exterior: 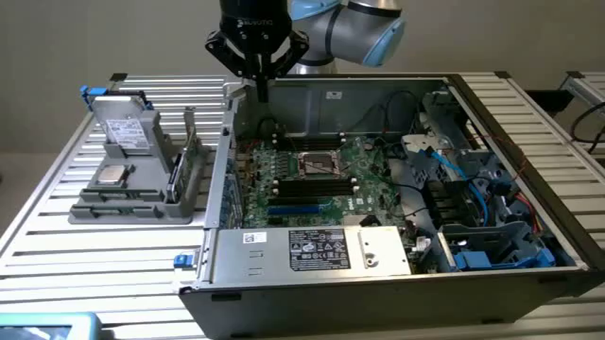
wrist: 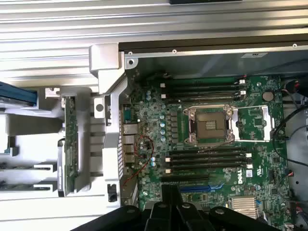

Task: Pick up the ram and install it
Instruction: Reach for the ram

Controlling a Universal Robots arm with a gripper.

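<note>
Open space above the motherboard (exterior: 370, 185), between case wall (exterior: 228, 152) and tangled cables (exterior: 409, 185).

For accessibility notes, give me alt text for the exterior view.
The robot arm's shut gripper hangs empty above a far corner of the open computer case. The green ram sits in a gray holder beside the case, on the exterior view's left.

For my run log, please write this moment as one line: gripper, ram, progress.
gripper: shut, empty, above open case | ram: standing in gray holder beside case | memory slots: empty
</note>
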